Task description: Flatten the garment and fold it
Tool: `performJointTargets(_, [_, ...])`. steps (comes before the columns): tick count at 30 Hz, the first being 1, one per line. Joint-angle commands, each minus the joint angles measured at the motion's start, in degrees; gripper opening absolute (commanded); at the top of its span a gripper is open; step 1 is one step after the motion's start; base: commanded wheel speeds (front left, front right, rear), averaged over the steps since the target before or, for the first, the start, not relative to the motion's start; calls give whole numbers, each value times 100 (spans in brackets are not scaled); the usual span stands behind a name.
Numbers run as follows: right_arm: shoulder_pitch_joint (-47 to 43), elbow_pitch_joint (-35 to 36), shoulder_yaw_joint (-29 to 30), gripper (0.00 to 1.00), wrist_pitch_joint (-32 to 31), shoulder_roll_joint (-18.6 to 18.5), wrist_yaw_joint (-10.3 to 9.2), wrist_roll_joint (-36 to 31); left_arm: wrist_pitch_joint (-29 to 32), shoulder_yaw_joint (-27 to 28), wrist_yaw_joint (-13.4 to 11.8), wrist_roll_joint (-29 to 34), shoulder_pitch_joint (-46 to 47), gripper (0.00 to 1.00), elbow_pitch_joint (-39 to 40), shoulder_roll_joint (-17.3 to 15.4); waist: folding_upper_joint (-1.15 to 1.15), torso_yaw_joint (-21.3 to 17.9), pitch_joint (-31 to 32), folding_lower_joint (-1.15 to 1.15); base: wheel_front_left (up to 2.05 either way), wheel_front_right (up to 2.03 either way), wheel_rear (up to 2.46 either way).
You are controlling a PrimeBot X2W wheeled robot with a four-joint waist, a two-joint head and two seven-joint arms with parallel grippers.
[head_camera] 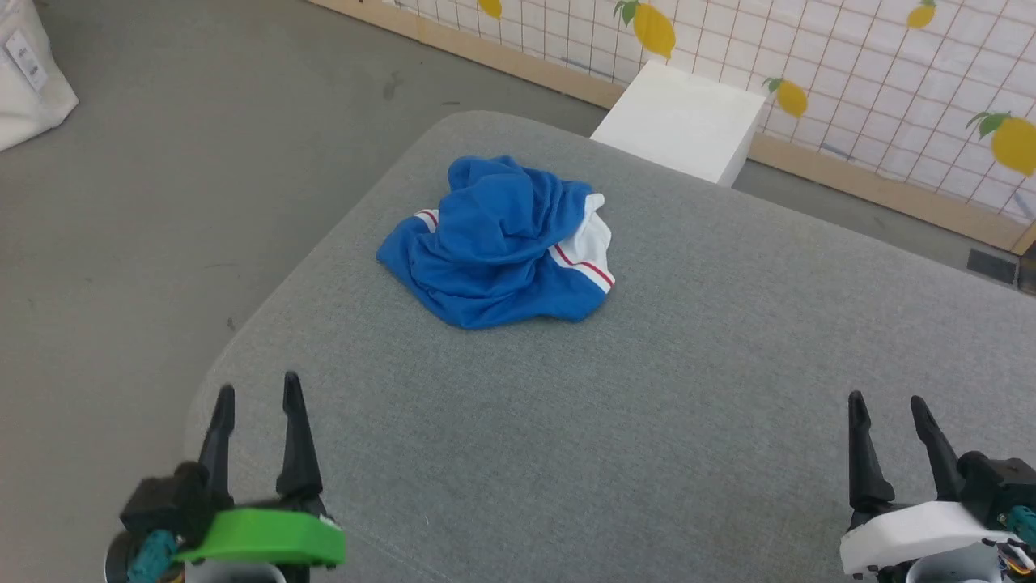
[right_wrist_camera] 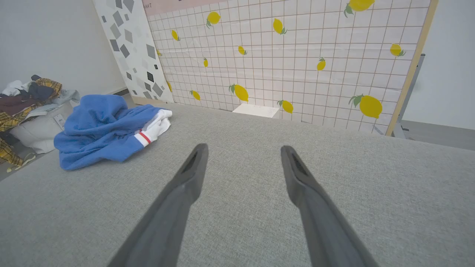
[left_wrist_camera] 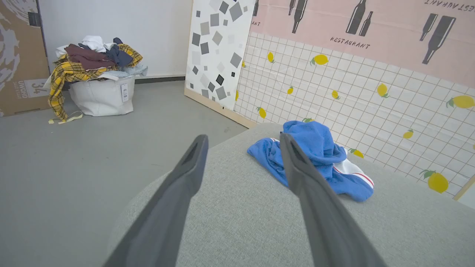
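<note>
Currently, the crumpled garment (head_camera: pixel 502 243) lies at 2 o'clock from the left gripper (head_camera: pixel 259 385) and 10 o'clock from the right gripper (head_camera: pixel 887 397). Both are spread and empty, the left nearer.

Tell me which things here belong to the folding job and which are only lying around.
For the job: the garment, crumpled on the grey padded surface; the left gripper and right gripper, both open.
Lying about: white box; basket of clothes; cardboard box.
</note>
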State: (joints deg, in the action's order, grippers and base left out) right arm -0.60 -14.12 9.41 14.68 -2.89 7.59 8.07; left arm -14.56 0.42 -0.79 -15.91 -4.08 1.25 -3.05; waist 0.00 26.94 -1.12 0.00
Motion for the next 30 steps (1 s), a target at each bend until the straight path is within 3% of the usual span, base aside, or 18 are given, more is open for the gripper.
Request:
performJointTargets(1, [115,40,20,100,32,2,-10,4,-44,20,91,1,185,100,69,-11,0,8,-72,0,0,0,0])
performJointTargets(5, [121,93,69,100,32,2,-10,-43,196,-68,337,-11,661,100,210,-267,0,39,-228,0,0,0,0])
performJointTargets(10, [145,184,147,100,29,2,-10,-143,1057,-164,544,-256,1569,100,412,-588,0,41,-462,0,0,0,0])
performJointTargets(18, [258,569,157,100,-121,2,-10,-345,2285,-282,711,-718,2993,100,-168,-1077,0,-213,-846,0,0,0,0])
performJointTargets(25, [329,1201,166,100,-415,2,-10,-541,3239,-165,702,-1379,4118,100,-1005,-1129,0,-575,-1322,0,0,0,0])
performJointTargets(30, [374,1601,184,100,-598,2,-10,-604,3793,-9,491,-1620,4748,100,-1555,-1213,0,-896,-1714,0,0,0,0])
